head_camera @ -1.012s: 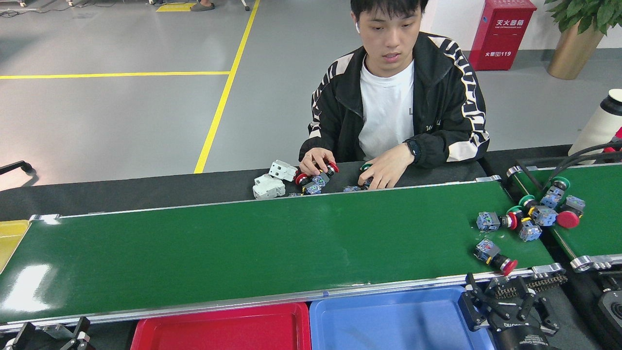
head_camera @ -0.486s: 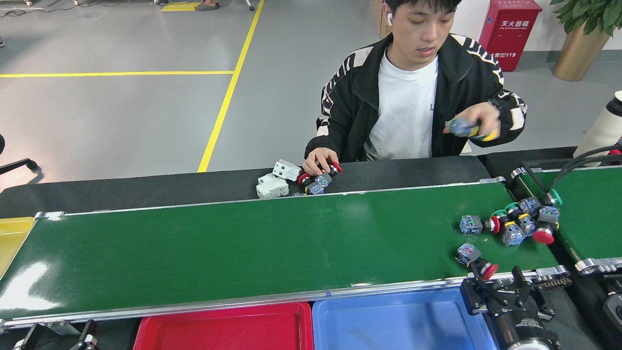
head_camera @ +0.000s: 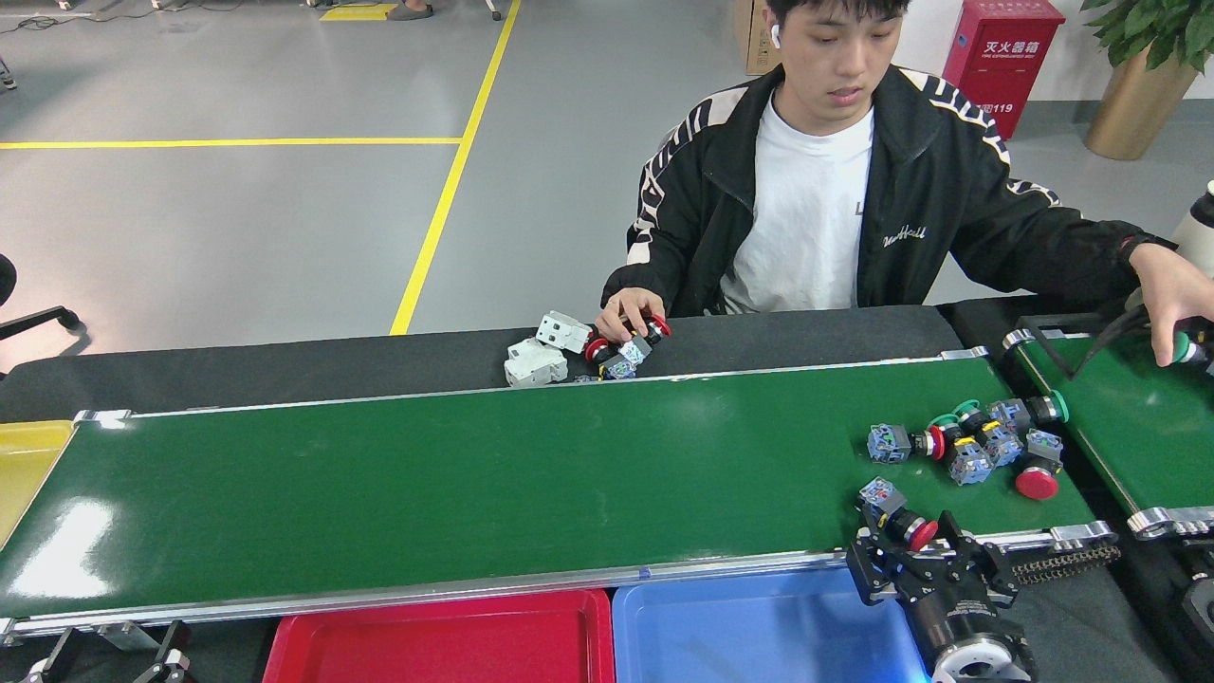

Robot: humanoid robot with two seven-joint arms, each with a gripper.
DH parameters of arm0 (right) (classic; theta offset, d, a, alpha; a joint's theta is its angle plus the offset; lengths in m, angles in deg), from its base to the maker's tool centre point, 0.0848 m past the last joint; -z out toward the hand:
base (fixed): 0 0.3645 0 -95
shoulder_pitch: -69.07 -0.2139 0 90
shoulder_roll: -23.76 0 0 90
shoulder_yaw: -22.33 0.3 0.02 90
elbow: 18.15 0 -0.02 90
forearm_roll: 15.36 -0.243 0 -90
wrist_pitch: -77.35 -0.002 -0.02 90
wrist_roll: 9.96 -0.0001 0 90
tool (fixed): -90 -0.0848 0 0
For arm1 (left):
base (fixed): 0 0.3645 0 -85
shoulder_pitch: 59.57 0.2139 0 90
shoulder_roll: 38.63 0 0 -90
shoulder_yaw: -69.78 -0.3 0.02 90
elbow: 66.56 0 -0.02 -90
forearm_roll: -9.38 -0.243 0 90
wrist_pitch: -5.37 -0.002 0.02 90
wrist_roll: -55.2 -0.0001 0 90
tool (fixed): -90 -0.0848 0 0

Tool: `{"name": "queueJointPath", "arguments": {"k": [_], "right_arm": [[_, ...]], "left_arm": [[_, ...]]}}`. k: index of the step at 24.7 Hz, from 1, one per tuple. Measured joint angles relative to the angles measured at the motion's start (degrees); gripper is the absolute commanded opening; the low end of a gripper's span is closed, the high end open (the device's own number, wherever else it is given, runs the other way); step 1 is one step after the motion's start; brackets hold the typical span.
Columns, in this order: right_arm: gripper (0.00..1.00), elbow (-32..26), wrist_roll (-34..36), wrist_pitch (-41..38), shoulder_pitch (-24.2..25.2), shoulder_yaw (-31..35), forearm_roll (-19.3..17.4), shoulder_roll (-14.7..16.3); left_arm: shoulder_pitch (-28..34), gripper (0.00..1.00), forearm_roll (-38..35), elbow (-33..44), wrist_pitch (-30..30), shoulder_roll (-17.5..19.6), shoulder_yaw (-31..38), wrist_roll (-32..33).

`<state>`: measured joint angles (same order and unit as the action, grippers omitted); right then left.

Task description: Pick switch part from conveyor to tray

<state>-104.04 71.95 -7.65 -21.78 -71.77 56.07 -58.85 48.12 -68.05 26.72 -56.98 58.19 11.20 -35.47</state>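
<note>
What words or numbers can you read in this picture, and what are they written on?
"119": on the red fire extinguisher box at the wall; the white Chinese characters above it are too small to read surely.
Cursive white word on the person's black jacket: too blurred to read.
Grey letter on the white T-shirt: half hidden by the jacket.
Switch parts on the conveyor: no readable marks.

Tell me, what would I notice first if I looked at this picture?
Probably the long green conveyor across the middle, with a pile of colourful switch parts at its right end. Just below them, the robot's right gripper reaches up to one red-capped switch part near the belt's edge. Behind the belt sits a person in a black jacket.
</note>
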Motion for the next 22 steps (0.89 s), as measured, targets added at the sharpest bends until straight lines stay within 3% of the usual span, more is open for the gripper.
{"name": "queueJointPath", "arguments": {"k": [2,4,8,12,17,20,22], "right_arm": [[0.27,0.1,-0.2,0.2,0.0,0.0,-0.1,0.0],[0.02,0.1,-1.0,0.0,0.0,-0.1,-0.2,0.0],[0.02,-0.3,-2.9,-1.0,-0.1,-0.6,-0.3,0.0],[0.02,-5.5,-3.3,-3.4,0.4,-1.0,-0.5,-0.7],[0.02,-13.6,-3.4,-15.6,5.3,-3.8,-0.5,-4.0],[0.02,-14.0,-3.4,-24.3,5.5,-8.4,-0.5,-6.9],[0.04,-14.1,-3.5,-28.0,6.0,-11.5,-0.5,-7.1]], "left_arm": [[0.0,1.00,0.0,0.0,0.0,0.0,0.0,0.0],[0.0,1.00,0.0,0.0,-0.1,0.0,0.0,0.0],[-0.1,1.00,0.0,0.0,-0.2,0.0,0.0,-0.1],[-0.1,1.00,0.0,0.0,-0.3,0.0,0.0,0.1],[-0.4,1.00,0.0,0.0,-0.6,-0.1,0.0,2.9],[-0.5,1.00,0.0,0.0,-0.6,-0.8,0.0,3.7],[-0.6,1.00,0.0,0.0,-0.7,-0.9,0.0,3.8]]}}
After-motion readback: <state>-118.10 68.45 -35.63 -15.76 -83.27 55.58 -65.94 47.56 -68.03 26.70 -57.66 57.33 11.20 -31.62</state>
